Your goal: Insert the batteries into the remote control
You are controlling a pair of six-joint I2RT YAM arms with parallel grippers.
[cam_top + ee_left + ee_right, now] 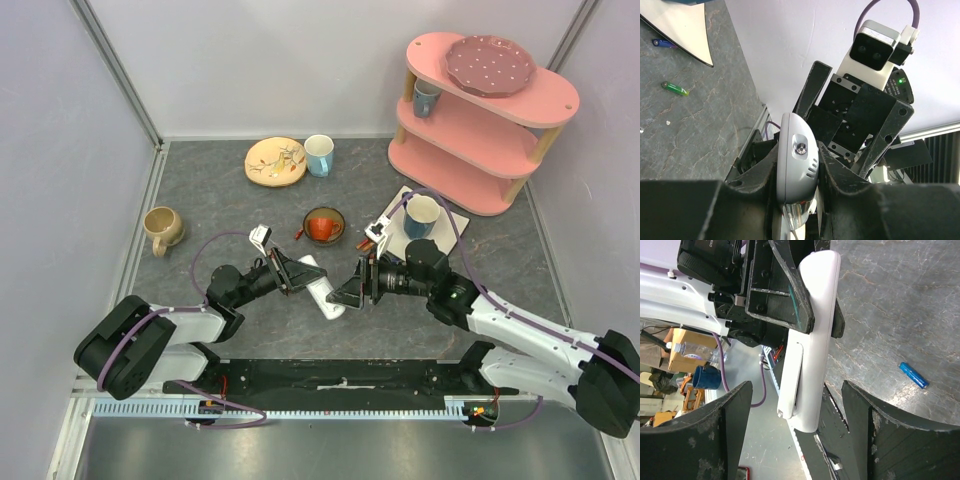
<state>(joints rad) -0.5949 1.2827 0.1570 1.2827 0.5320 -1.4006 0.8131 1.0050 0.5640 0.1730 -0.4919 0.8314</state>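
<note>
The white remote control point(322, 290) is held off the table with my left gripper point(291, 273) shut across its width; in the left wrist view its rounded end point(795, 165) is pinched between the two fingers. My right gripper point(800, 425) is open and straddles the remote control's point(815, 340) free end without touching it. A long panel point(792, 375) on the remote's side stands slightly ajar. Loose batteries lie on the table: a blue one point(913, 375) point(662, 43) and a green one point(675, 89).
A red cup in a brown bowl point(323, 226) stands just behind the grippers. A blue mug on a white tray point(421, 215) is at the right, and a tan mug point(162, 228) at the left. A plate point(275, 161), a light blue mug point(319, 155) and a pink shelf point(480, 110) are at the back.
</note>
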